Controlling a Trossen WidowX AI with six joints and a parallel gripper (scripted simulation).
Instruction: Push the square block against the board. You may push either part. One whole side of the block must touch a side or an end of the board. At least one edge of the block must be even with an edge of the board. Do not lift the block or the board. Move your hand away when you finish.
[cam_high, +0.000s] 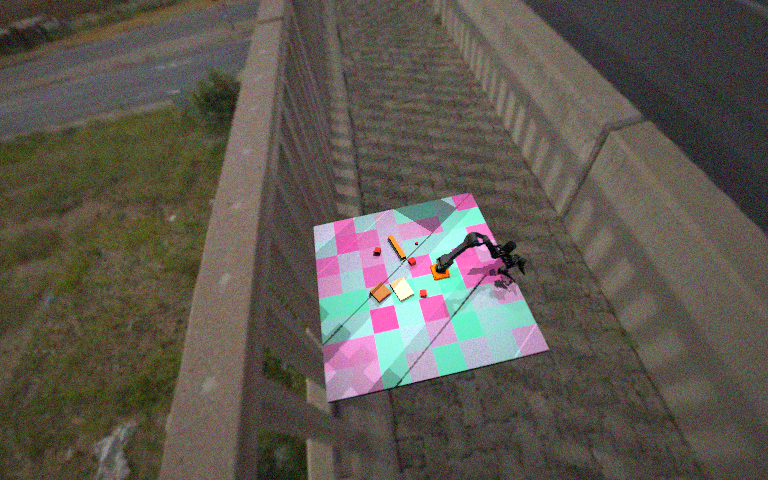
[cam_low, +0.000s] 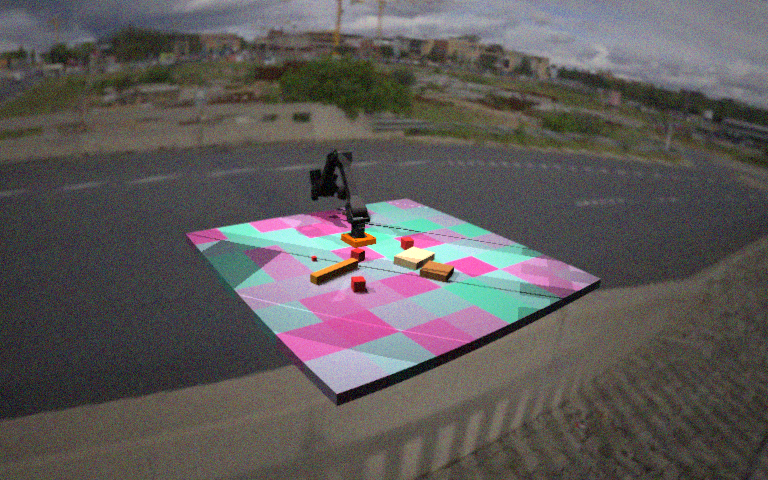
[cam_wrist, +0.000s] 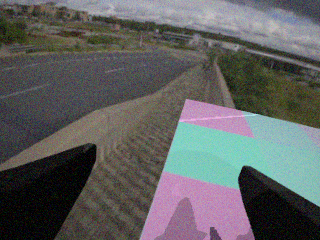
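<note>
The brown square block lies flat beside the cream board. They are very close, turned at different angles. No whole side of the block lies along the board; whether a corner touches is too small to tell. My gripper is open and empty. It hangs raised near the mat's edge, on the far side of the arm's base from the block and board. Neither of them shows in the wrist view.
A long orange bar lies on the patterned mat. One red cube sits near the board. Other red cubes lie near the bar, with a tiny red one.
</note>
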